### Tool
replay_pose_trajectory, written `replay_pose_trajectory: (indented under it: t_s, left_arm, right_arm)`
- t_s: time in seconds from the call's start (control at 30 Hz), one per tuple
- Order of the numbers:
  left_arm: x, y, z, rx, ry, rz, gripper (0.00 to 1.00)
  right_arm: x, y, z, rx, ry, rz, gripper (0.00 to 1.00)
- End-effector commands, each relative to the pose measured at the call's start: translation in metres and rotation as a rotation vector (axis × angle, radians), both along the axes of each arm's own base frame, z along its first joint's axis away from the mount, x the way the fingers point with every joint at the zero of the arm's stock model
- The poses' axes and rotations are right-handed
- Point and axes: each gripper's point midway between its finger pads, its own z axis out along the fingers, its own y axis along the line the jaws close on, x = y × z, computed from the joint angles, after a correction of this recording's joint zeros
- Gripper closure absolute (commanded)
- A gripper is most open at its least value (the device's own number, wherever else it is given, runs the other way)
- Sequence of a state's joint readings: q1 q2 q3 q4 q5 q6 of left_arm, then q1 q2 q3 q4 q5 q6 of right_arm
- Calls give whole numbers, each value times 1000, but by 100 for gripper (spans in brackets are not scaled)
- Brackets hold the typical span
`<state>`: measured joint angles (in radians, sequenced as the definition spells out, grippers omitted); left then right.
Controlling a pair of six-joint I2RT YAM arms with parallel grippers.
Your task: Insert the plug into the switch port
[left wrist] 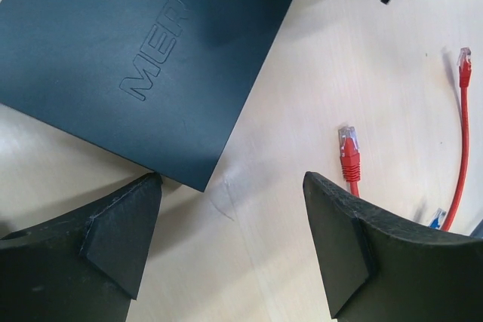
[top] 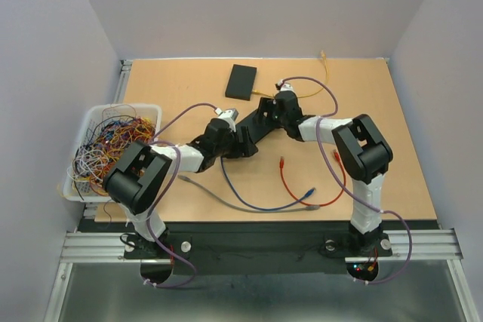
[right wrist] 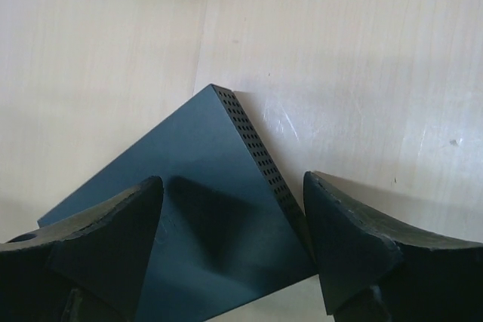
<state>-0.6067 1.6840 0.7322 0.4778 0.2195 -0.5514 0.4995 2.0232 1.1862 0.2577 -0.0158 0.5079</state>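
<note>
A dark switch (left wrist: 136,50) marked "MERCU" lies flat on the table, and both grippers are over it. My left gripper (left wrist: 232,182) is open and empty, above the bare table just off the switch's near corner. My right gripper (right wrist: 232,182) is open and empty, its jaws either side of the perforated side (right wrist: 260,148) of the switch (right wrist: 181,186). A red cable's plug (left wrist: 348,148) lies on the table right of the left gripper. It also shows in the top view (top: 282,162). The ports are not visible.
A second black switch (top: 241,81) lies at the back. The red cable's other plug (left wrist: 465,65), a blue plug (top: 311,191) on a blue cable, a grey cable (top: 215,195) and a yellow cable (top: 324,62) lie on the table. A white bin of tangled wires (top: 113,145) stands at the left edge.
</note>
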Motion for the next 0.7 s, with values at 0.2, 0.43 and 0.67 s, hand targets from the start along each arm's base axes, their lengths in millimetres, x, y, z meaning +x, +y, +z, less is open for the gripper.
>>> replay_pose_trajectory:
  t_s: [0.2,0.43,0.67]
  left_arm:
    - [13,15,49,0,-145,57,13]
    - [6,26,60,7,-161,77,13]
    - [4,49,82,103,-228,95,13]
  right_arm:
    - [-45,-38,31,-249,74,-21,17]
    - [-91,-73,52,-300,53,-56,20]
    - [-155,-76,34,-282,127,-1,34]
